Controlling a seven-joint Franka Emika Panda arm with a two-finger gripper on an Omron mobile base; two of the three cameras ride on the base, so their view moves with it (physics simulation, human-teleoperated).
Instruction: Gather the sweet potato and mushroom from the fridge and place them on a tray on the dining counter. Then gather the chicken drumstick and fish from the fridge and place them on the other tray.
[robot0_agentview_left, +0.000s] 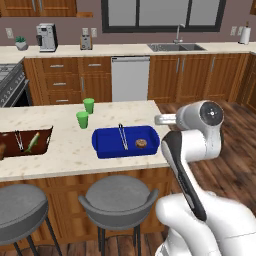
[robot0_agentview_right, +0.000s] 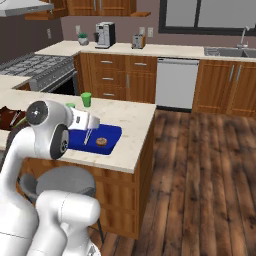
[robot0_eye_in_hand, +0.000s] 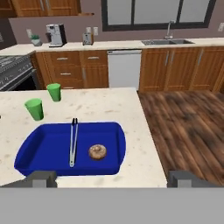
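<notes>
A blue tray (robot0_eye_in_hand: 43, 148) lies on the pale dining counter (robot0_eye_in_hand: 100, 105) near its right end. In the tray are metal tongs (robot0_eye_in_hand: 73, 142) and a brown round mushroom (robot0_eye_in_hand: 97, 152), which also shows in the left base view (robot0_agentview_left: 141, 143) and the right base view (robot0_agentview_right: 101, 142). My gripper (robot0_eye_in_hand: 113, 178) hovers open above the tray's near edge, its fingertips (robot0_eye_in_hand: 43, 177) spread wide with nothing between them. It sits at the end of the arm (robot0_agentview_left: 161, 119), just right of the tray (robot0_agentview_left: 125, 142). The fridge, sweet potato, chicken drumstick and fish are out of view.
A brown tray (robot0_agentview_left: 44, 134) with tongs and a green-tipped item sits at the counter's left. Two green cups (robot0_eye_in_hand: 54, 92) (robot0_eye_in_hand: 34, 109) stand behind the blue tray. Grey stools (robot0_agentview_left: 117, 197) front the counter. Wood floor (robot0_eye_in_hand: 183, 127) opens to the right. The wall counter with sink (robot0_eye_in_hand: 166, 42) lies beyond.
</notes>
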